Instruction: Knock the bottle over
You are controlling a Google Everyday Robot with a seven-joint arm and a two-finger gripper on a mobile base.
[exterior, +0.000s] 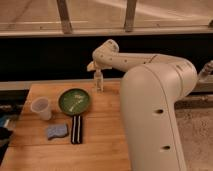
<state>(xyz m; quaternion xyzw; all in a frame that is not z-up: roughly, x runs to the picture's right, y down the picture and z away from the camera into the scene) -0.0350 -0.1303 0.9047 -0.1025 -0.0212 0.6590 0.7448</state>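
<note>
The bottle [98, 81] is small, slim and clear, with a pale cap. It stands upright near the far edge of the wooden table [100, 140]. My gripper [92, 66] hangs just above and slightly left of the bottle's top, at the end of the white arm [150, 100] that reaches in from the right. The arm's large body hides the table's right side.
A translucent plastic cup [41, 107] stands at the table's left. A green plate [74, 101] lies left of the bottle. A blue-grey sponge [56, 131] and a black striped object [76, 129] lie in front of the plate. A dark wall and window rail run behind.
</note>
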